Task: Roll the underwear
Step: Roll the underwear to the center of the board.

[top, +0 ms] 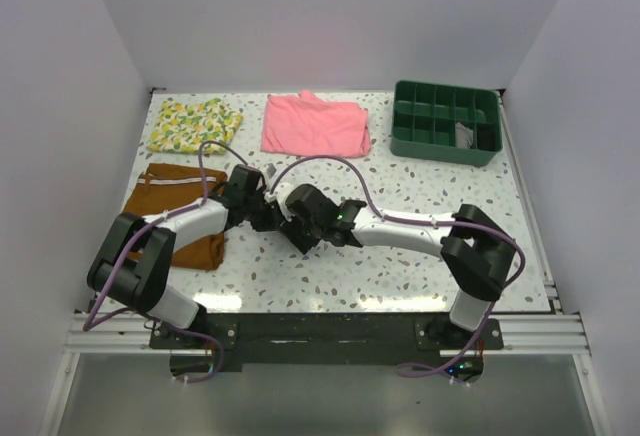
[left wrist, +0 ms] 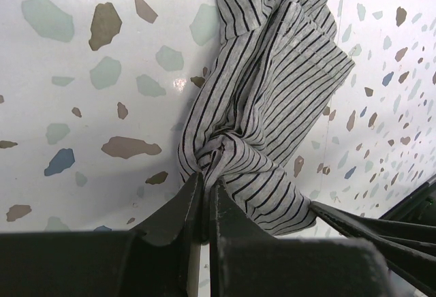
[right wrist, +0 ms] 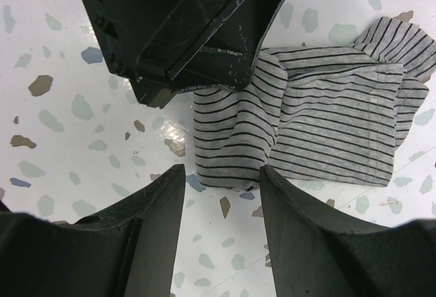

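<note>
In the left gripper's (left wrist: 204, 198) pinch lies the bunched underwear (left wrist: 272, 92)

Bright, even overhead light, faint glare on the glossy tabletop (left wrist: 178, 82), soft shadows.

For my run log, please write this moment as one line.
left gripper: shut on underwear | right gripper: open, over underwear edge | underwear: bunched, not rolled

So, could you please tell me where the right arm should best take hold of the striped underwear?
Take the loose corner nearest that arm, coming at a slant from above. The underwear lies in a thick, raised fold there, just between the open right fingers. The left fingers pinch a bunched fold beside it, so it probably won't slide.
</note>
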Tool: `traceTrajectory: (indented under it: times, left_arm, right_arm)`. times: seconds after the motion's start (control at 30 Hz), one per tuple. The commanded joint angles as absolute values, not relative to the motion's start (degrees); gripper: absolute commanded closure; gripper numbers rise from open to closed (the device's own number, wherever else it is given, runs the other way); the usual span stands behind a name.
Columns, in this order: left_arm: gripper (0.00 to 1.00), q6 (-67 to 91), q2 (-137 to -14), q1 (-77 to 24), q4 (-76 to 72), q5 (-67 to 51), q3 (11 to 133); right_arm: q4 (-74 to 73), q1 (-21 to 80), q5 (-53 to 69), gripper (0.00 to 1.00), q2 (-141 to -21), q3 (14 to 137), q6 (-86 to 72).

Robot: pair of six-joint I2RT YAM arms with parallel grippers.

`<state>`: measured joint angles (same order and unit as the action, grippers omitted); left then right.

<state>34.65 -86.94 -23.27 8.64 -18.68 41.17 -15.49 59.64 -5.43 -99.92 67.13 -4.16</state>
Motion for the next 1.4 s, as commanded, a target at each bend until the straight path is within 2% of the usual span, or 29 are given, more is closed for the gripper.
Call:
traceTrajectory:
  times: [0.0,0.6,0.7,0.73,0.83,0.9,0.93,0.97,1.03,1.07,1.13,1.17,1.27,1.37]
  left_arm:
    - [1.0,33.22,-87.8,-23.55,10.02,-18.46,42.1]
    - [1.0,33.31,-88.42,-23.47,9.76,-18.98,42.1]
    - [1.0,33.31,-88.51,-23.47,9.84,-19.07,42.28]
    - [1.0,33.31,-88.59,-23.47,9.93,-19.07,42.28]
    - [0.97,33.31,-88.42,-23.47,9.93,-18.9,42.36]
    - [0.9,33.31,-87.63,-23.47,10.02,-18.55,42.36]
    - [0.86,33.48,-87.37,-23.47,10.19,-18.11,42.36]
    - [0.78,33.57,-86.93,-23.38,10.28,-17.67,42.36]
    - [0.67,33.75,-85.52,-23.38,10.89,-16.27,42.54]
    - [0.54,33.84,-85.08,-23.2,11.16,-15.56,42.8]
    - [0.43,34.01,-83.33,-22.94,11.86,-14.07,42.98]
    - [0.32,34.27,-81.75,-22.42,11.78,-13.71,42.89]
    - [0.1,34.98,-78.5,-22.06,10.9,-13.01,42.1]
    - [0.08,35.24,-76.39,-21.97,10.37,-13.27,41.84]
  right_arm:
    - [-13.36,60.12,-7.91,0.48,-101.42,69.79,-1.67]
    - [-11.34,61.0,-11.34,0.5,-105.99,68.47,-0.53]
    - [-10.29,61.08,-11.34,0.57,-106.26,67.94,-1.58]
    - [-10.02,61.0,-11.25,0.65,-106.17,67.68,-2.02]
    - [-9.84,61.0,-10.81,0.79,-106.08,67.06,-3.77]
    - [-8.89,60.82,-10.81,0.89,-105.3,66.1,-5.36]
    - [-8.35,60.82,-9.51,0.9,-104.94,64.88,-5.88]
    - [-8.09,60.12,-8.19,0.93,-104.16,64.25,-7.45]
    - [-6.07,58.98,-3.64,0.94,-103.19,61.46,-9.57]
    - [-5.11,57.58,-2.3,0.94,-102.66,60.48,-11.58]
    - [-2.3,55.91,-0.19,0.94,-100.82,57.24,-13.79]
    - [-1.24,53.98,4.09,0.94,-100.29,56.17,-16.06]
    - [3.59,50.38,12.26,0.94,-98.44,52.83,-19.85]
    - [6.58,47.65,17.91,0.94,-98.61,51.59,-22.66]
